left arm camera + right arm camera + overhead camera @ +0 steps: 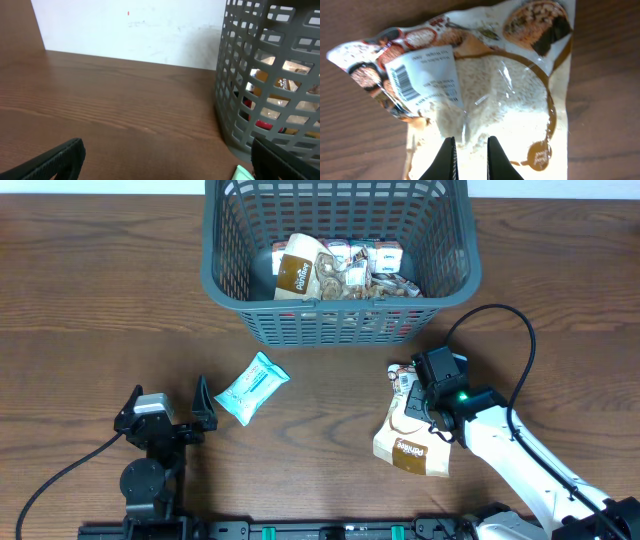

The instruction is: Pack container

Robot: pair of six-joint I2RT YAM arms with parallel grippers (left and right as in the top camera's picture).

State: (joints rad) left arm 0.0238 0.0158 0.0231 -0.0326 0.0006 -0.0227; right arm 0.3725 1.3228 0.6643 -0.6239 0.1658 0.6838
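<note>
Right gripper (470,140) of mine is pinching shut on the rice pouch (495,85) beneath it. Ahead, the container (340,330) is holding several packs (345,268), while this pouch and a teal packet (252,387) leftward are waiting.

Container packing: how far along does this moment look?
Done: several snack packs lie inside the container. In hand: the right end effector is shut on the rice pouch, which lies on the table. Left: that pouch and the teal packet beside the open left end effector are both outside the container.
</note>
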